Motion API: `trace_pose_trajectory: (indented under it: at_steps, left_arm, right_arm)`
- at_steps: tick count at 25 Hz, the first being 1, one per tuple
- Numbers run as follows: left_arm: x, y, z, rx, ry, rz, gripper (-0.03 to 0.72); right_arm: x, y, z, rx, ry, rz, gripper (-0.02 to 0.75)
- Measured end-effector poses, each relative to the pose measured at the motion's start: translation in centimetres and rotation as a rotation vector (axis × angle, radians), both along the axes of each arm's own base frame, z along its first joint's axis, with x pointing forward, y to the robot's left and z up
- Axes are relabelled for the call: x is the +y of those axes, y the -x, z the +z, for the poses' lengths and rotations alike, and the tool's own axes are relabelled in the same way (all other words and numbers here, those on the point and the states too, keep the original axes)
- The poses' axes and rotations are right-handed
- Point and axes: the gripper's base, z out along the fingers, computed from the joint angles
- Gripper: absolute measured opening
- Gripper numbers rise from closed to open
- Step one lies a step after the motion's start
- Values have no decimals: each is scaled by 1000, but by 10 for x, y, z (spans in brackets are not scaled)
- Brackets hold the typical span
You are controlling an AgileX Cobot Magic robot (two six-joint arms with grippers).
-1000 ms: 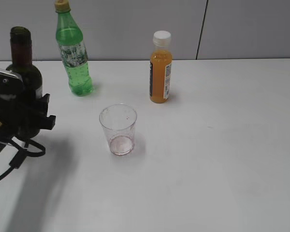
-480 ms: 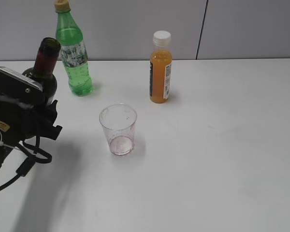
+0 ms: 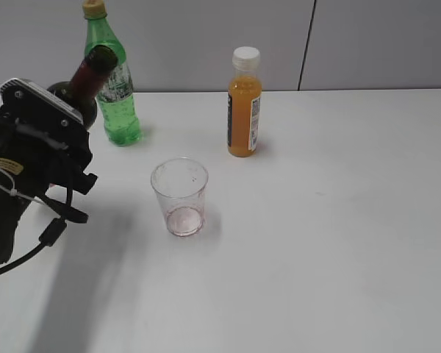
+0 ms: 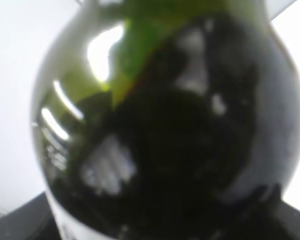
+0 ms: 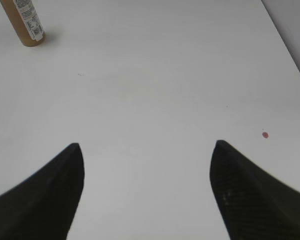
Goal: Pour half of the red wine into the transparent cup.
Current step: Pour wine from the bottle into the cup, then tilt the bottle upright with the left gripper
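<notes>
So far my left pincer (image 3: 55,158) is clamped on the dark green glass bottle of red wine (image 3: 84,84), tilted toward the small clear plastic cup (image 3: 181,196), which stands apart and unfilled mid-table, while my right pincer (image 5: 146,165) hangs spread apart.

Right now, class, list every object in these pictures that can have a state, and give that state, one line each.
wine bottle: uncapped, tilted toward the cup, held off upright by the left gripper.
left gripper: shut on the wine bottle.
transparent cup: upright, empty apart from a pinkish stain at the bottom.
green soda bottle: upright, capped.
orange juice bottle: upright, white cap on.
right gripper: open, holding nothing.
</notes>
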Motion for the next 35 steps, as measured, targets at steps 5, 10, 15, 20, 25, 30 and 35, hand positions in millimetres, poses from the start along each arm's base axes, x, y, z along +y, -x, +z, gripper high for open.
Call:
trace_pose_trajectory:
  at_steps: [5, 10, 15, 20, 25, 30, 35]
  left_arm:
    - [0, 0, 0, 10, -137, -10, 549]
    - [2, 0, 0, 25, -264, -12, 549]
    - [5, 0, -1, 51, -387, 2, 549]
    - [5, 0, -1, 58, -465, -9, 549]
    - [4, 0, -1, 57, -519, -27, 549]
    - [2, 0, 0, 55, -584, -48, 549]
    - [2, 0, 0, 59, -644, -57, 549]
  right_arm:
    - [0, 0, 0, 0, -1, 0, 591]
    - [0, 0, 0, 0, -1, 0, 591]
    - [0, 0, 0, 0, -1, 0, 591]
    - [0, 0, 0, 0, 0, 0, 590]
    - [0, 0, 0, 0, 0, 0, 590]
    - [0, 0, 0, 0, 0, 0, 590]
    - [0, 0, 0, 0, -1, 0, 591]
